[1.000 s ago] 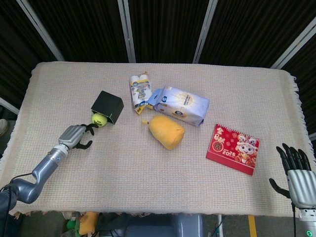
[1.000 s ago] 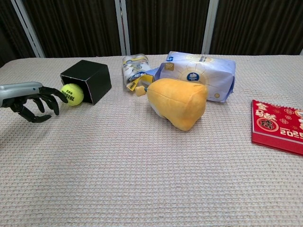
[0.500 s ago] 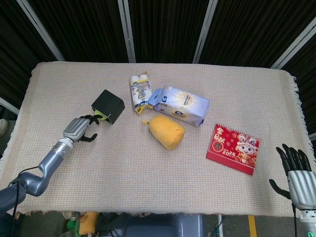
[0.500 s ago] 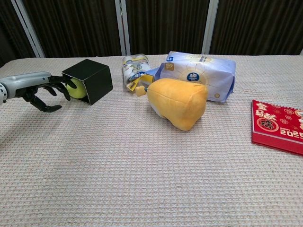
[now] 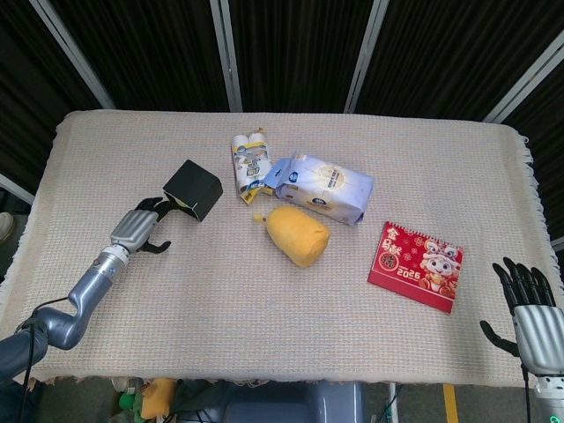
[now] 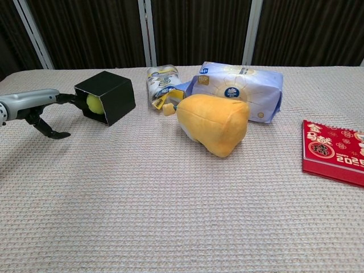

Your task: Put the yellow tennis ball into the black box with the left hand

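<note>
Your left hand [image 6: 35, 106] lies low on the woven cloth [image 6: 170, 216] just left of the box [image 6: 106, 95], its dark fingers [image 5: 157, 208] spread apart and holding nothing; the upper ones reach to the box's open mouth. The box is a small matte black cube tipped on its side, opening facing left toward your hand. The fuzzy yellow ball [image 6: 94, 102] sits inside it, just within the opening, and only shows in the chest view.

To the right of the box lies a plastic-wrapped pack [image 5: 248, 164] of white rolls, touching a glossy pale blue soft pack [image 5: 324, 187] with a round logo. Just in front of those rests a soft, rounded orange plush [image 5: 297, 234]. Further right, well apart from them, a flat red calendar [image 5: 417, 265] with cartoon print lies on the cloth.

Your right hand [image 5: 532, 317] hangs at the near right corner of the table, fingers apart and empty.
</note>
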`<state>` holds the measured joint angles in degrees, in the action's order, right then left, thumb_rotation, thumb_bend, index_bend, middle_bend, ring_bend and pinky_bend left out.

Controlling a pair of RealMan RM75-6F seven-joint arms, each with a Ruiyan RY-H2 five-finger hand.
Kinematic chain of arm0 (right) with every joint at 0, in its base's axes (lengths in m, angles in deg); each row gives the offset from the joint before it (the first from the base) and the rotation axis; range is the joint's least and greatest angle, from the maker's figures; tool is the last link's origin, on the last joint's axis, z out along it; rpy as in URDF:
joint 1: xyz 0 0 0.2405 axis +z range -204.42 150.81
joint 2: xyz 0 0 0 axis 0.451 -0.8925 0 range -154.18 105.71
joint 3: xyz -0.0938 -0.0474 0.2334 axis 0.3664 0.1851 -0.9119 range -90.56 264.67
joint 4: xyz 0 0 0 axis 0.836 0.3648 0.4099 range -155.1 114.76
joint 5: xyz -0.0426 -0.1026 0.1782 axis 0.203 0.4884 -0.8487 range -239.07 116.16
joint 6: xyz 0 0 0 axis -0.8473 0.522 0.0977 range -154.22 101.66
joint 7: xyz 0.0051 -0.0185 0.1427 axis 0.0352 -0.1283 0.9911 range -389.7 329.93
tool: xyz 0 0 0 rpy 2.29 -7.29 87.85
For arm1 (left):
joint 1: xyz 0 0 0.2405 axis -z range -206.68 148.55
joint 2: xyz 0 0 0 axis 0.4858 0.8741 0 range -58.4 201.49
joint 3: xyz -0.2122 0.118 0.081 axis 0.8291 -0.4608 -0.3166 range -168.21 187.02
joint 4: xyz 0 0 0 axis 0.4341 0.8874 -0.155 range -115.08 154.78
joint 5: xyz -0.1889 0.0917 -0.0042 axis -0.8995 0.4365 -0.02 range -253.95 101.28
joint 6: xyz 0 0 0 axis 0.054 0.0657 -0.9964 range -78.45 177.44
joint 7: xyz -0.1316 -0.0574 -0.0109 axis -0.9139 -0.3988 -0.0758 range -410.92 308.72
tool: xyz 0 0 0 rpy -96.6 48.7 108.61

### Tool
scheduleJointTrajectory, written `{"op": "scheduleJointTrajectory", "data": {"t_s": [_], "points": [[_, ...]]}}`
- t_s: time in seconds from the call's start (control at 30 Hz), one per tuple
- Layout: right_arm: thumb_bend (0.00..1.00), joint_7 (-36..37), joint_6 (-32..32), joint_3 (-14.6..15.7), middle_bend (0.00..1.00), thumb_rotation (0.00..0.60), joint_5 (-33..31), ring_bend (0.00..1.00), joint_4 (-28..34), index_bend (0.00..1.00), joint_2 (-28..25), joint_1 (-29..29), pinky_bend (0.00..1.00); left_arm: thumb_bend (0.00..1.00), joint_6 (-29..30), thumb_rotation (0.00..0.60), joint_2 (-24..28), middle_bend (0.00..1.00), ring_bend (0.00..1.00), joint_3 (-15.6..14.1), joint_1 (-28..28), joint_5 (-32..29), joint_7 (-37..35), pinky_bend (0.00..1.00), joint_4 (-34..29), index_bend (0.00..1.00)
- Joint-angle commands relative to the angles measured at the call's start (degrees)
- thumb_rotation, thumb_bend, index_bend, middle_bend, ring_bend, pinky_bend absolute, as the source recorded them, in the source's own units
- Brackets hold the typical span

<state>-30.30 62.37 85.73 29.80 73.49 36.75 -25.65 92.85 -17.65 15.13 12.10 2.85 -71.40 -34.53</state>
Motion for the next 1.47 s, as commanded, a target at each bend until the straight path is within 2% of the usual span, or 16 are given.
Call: {"op": "scheduleJointTrajectory", "data": {"t_s": [0.03,0.23,0.4,0.53,0.7,0.83,1.0,1.1,1.3,1.47], "points": [[0.28,0.2,0.29,0.0,0.0,0.6,0.2,0.0,-0.1,0.0,0.0,-0.09,0.0,0.28,-2.0,0.6,-0.24,0.11,0.0,0.31,0.58,-1.93,2.3,0.01,0.73,0.14],[0.28,0.41,0.46,0.01,0.0,0.6,0.31,0.0,-0.26,0.0,0.0,-0.13,0.0,0.26,-1.88,0.6,0.2,0.09,0.0,0.64,0.35,-3.32,5.2,0.0,-0.59,0.12],[0.28,0.14,0.44,-0.06,0.0,0.6,0.31,0.0,-0.26,0.0,0.12,-0.06,0.0,0.23,1.6,0.6,2.78,0.09,0.0,0.13,-1.41,-2.17,5.04,0.0,-5.18,0.11],[0.28,-0.24,0.6,-0.05,0.0,0.6,0.51,0.0,-0.24,0.0,0.29,-0.07,0.0,0.16,8.81,0.6,5.56,0.09,0.0,-1.92,-5.42,0.71,5.34,0.0,-10.97,0.08],[0.28,-0.85,0.54,0.26,0.0,0.6,0.96,0.0,-0.07,0.0,0.48,-0.09,0.0,0.11,18.08,0.6,11.64,0.09,0.0,-4.07,-11.47,1.67,12.17,0.0,-20.86,0.06],[0.28,-0.62,0.92,0.37,0.0,0.6,1.29,0.0,0.07,0.0,0.36,-0.25,0.0,0.1,27.04,0.6,18.73,0.1,0.0,-6.59,-17.99,2.38,18.3,0.0,-33.81,0.04],[0.28,-0.03,1.16,0.19,0.0,0.6,0.88,0.0,-0.12,0.0,0.3,-0.41,0.0,0.09,38.11,0.6,22.7,0.1,0.0,-9.69,-24.95,6.44,25.55,0.0,-41.64,0.04],[0.28,-0.62,1.14,0.23,0.0,0.6,0.89,0.0,-0.21,0.0,0.34,-0.44,0.0,0.09,42.15,0.6,23.02,0.1,0.0,-9.76,-27.63,6.81,27.74,0.0,-42.79,0.04],[0.28,-2.87,-0.1,-0.06,0.0,0.6,0.03,0.0,0.08,0.0,0.87,0.08,0.0,0.09,42.61,0.6,23.31,0.09,0.0,-9.01,-29.09,5.32,29.38,0.0,-43.2,0.03],[0.28,-2.43,-0.96,-0.16,0.0,0.6,-0.02,0.0,-0.11,0.0,0.79,0.65,0.0,0.09,44.08,0.6,22.7,0.05,0.0,-8.19,-29.76,6.63,29.42,0.0,-42.54,0.0]]}}
